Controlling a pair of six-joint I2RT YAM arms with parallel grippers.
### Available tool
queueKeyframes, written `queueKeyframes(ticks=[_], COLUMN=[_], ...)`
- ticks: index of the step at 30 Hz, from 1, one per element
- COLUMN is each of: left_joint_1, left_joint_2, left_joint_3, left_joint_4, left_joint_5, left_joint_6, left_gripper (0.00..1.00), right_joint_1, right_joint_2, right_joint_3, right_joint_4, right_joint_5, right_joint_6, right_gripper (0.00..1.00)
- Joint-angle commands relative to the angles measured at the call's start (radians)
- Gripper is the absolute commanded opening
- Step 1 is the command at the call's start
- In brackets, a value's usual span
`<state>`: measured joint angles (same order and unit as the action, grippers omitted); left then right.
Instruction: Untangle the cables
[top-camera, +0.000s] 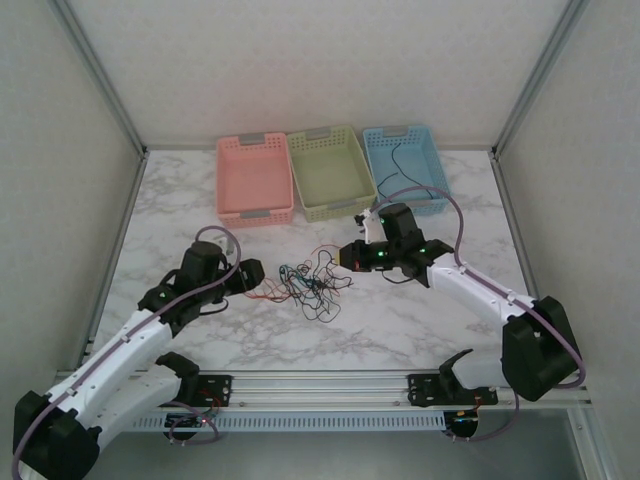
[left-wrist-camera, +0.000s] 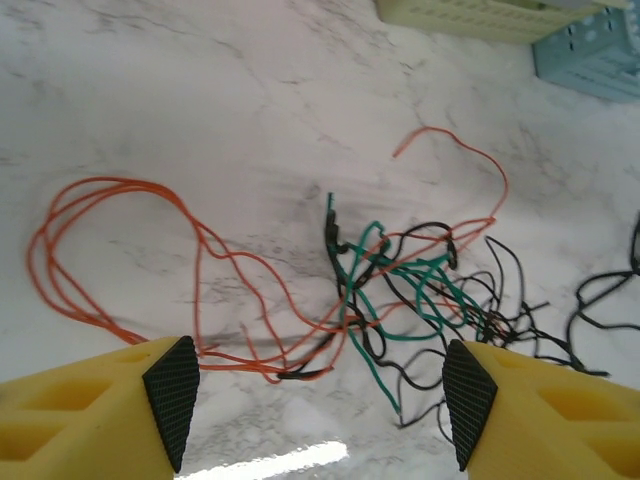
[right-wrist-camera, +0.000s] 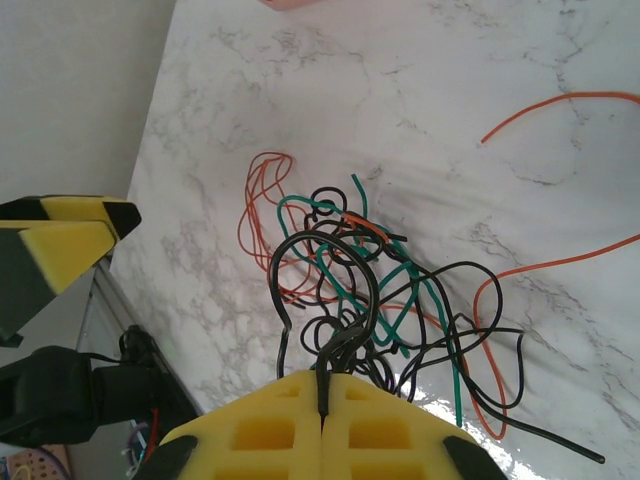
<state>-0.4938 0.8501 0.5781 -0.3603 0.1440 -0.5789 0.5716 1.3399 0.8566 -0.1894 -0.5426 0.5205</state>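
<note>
The right hand (right-wrist-camera: 322, 392) is pinching shut on a black cable (right-wrist-camera: 340, 345), seemingly drawing it up so it slides free of the cables (top-camera: 310, 282) heaped mid-tabletop (top-camera: 420, 330). The left hand (left-wrist-camera: 320, 400) is hovering wide open and empty, tilted down over the orange loops (left-wrist-camera: 115, 182), probably readying to pin them.

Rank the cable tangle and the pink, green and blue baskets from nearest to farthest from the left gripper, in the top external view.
1. Tangle of cables, just right of the left gripper.
2. Pink basket, behind it.
3. Green basket, back centre.
4. Blue basket, back right.
</note>
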Motion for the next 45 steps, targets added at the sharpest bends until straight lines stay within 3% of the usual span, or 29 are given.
queueKeyframes(ticks=[1,9,15,22,36,45], left_joint_1=[-0.041,-0.184,-0.239,-0.297,-0.372,-0.396], left_joint_2=[0.028,0.179,0.276,0.395,0.467,0.549], left_joint_3=[0.041,0.115,0.141,0.18,0.163,0.314], left_joint_4=[0.074,0.105,0.138,0.15,0.188,0.095], left_joint_5=[0.085,0.058,0.055,0.043,0.035,-0.088], left_joint_6=[0.019,0.082,0.106,0.111,0.071,0.101], left_gripper=[0.68,0.69,0.68,0.6,0.6,0.61], right_joint_1=[0.007,0.006,0.005,-0.017,-0.045,-0.046], right_joint_2=[0.011,0.06,0.072,0.112,0.103,0.104], right_joint_3=[0.041,0.074,0.062,0.05,0.003,-0.003], right_joint_4=[0.04,-0.063,-0.044,-0.032,0.001,0.001], right_joint_5=[0.039,0.22,0.28,0.309,0.324,0.313], right_joint_6=[0.041,0.077,0.104,0.127,0.147,0.143], right_gripper=[0.0,0.0,0.0,0.0,0.0,0.0])
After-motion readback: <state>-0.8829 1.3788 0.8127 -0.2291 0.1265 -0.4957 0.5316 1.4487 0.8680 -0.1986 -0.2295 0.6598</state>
